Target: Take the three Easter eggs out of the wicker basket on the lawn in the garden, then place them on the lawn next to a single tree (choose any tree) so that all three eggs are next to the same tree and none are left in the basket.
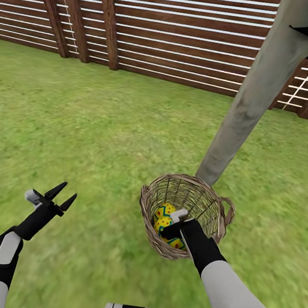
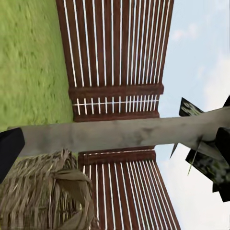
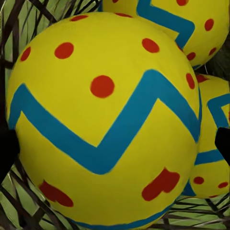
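From the head view, the wicker basket (image 1: 184, 216) stands upright on the lawn (image 1: 93, 131), touching or just beside the foot of the tree (image 1: 252, 94), whose pale grey trunk leans up and to the right in front of the brown slat fence (image 1: 180, 31). Three Easter eggs (image 1: 164, 213) lie bunched together inside the basket. The right pincer (image 1: 175, 230) reaches down into it among the eggs; its fingertips are hidden there, so I cannot tell how far it is spread or whether it grips anything. The left pincer (image 1: 61, 196) hangs over bare grass well to the left of the basket, its two dark fingers spread wide and holding nothing.

The right wrist view gives what the head view cannot: one egg (image 3: 103, 120) very close up, yellow with a blue zigzag band and red marks, two others behind it, twigs of the basket around them. Which way its long axis runs cannot be told.

The left wrist view shows the basket's woven side (image 2: 43, 191) with a loop handle against the trunk (image 2: 115, 134), dark leaf clusters (image 2: 211, 163) and sky.
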You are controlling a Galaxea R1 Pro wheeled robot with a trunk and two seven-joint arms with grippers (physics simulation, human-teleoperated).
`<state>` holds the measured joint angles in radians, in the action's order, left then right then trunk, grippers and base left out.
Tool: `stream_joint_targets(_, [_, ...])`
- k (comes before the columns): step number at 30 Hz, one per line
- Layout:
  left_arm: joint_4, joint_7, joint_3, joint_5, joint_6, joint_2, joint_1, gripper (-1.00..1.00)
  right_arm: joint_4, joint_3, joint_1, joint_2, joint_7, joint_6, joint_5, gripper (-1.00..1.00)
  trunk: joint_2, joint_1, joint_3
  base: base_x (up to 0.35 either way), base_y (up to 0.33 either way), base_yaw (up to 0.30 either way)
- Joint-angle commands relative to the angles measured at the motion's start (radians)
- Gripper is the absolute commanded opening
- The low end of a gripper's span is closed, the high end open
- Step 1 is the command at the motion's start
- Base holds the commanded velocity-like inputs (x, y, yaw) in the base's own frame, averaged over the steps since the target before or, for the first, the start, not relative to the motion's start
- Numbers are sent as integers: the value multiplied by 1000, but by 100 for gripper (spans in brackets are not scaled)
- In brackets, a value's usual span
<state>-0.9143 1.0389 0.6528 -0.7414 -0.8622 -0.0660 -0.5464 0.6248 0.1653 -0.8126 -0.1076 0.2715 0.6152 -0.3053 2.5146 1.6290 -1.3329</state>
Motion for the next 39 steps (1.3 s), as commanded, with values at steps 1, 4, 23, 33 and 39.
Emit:
stream_joint_targets(1, [1,1,1,-3,-6,-1,0,100,1,0,0,0,6,3,-16,100,1,0,-5,0,0,0])
stream_joint_targets(4, [2,1,2,-3,-6,-1,0,100,1,0,0,0,6,3,0,100,1,2,-16,0,0,0])
stream_joint_targets(23, [2,1,2,-3,-6,0,1,100,4,-1,0,0,11,6,-17,-100,3,4,-40,0,0,0])
stream_joint_targets(33, [3,1,2,-3,-5,2,2,100,4,-1,0,0,10,8,-16,-100,3,5,-43,0,0,0])
stream_joint_targets(39, [3,1,1,-3,-5,2,2,100,4,-1,0,0,11,8,-16,-100,1,2,-20,0,0,0])
